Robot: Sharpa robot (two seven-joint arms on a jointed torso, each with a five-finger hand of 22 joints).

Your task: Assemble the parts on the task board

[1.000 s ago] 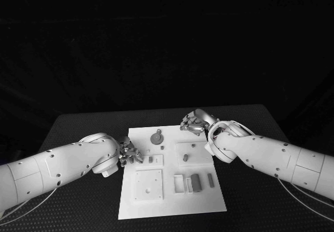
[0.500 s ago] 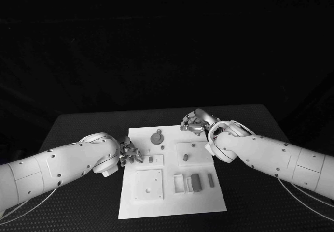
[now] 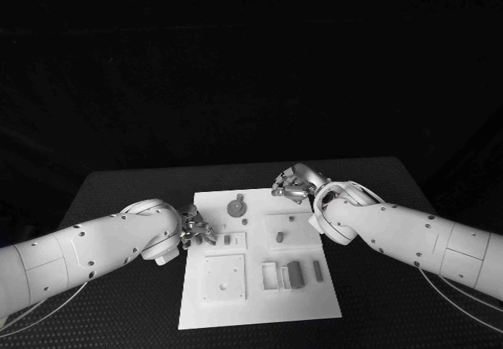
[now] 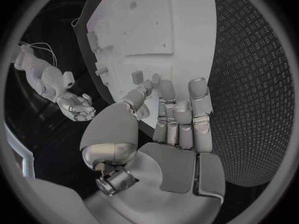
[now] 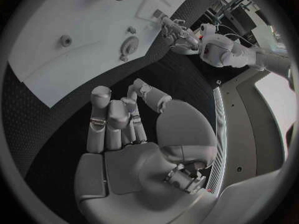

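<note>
the task board lies lengthwise in the lower middle of the head view, a white plate on the black table; its near short edge sits low in the frame and its far short edge reaches the centre; bare table runs in a band along its left side, along its right side, and in a wider strip beyond the far edge; the left hand sits at the board's left long edge, about mid-frame left of centre, its fingertips reaching just over that edge near a small grey part standing in a square recess; in the left wrist view the left hand's fingers lie bent and close side by side over the table beside the board's edge, the thumb angled toward the small part, and another small part is held between thumb and index finger; the right hand sits at the board's far right corner, just right of centre in the head view; in the right wrist view its fingers are loosely curled together over the dark table, clear of the board's edge, holding nothing; a round part with a tab lies near the far edge between the two hands; a small peg stands in the recess at centre right; longer bars lie in slots toward the lower right of the board; a square plate with holes fills the lower left; the near end of the board is bare white.
</note>
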